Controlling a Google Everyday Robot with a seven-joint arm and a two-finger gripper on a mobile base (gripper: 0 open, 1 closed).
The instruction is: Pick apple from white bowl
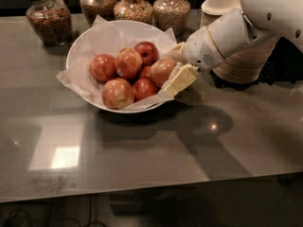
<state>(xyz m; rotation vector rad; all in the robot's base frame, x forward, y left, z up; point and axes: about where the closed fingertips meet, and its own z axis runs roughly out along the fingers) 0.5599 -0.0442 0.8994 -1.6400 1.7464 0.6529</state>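
Observation:
The white bowl, lined with crinkled white paper, stands at the table's back centre and holds several apples. The apple, pale red-orange with a yellowish blush, lies at the bowl's right side. My gripper reaches in over the right rim. Its cream fingers sit on either side of this apple, one above and one below. The apple still rests among the others in the bowl. Smaller, darker red apples lie beside it.
Several glass jars of grain line the back edge behind the bowl. A stack of tan-and-white disposable bowls stands at the right, partly behind my arm. The glossy grey table stretches toward the front edge.

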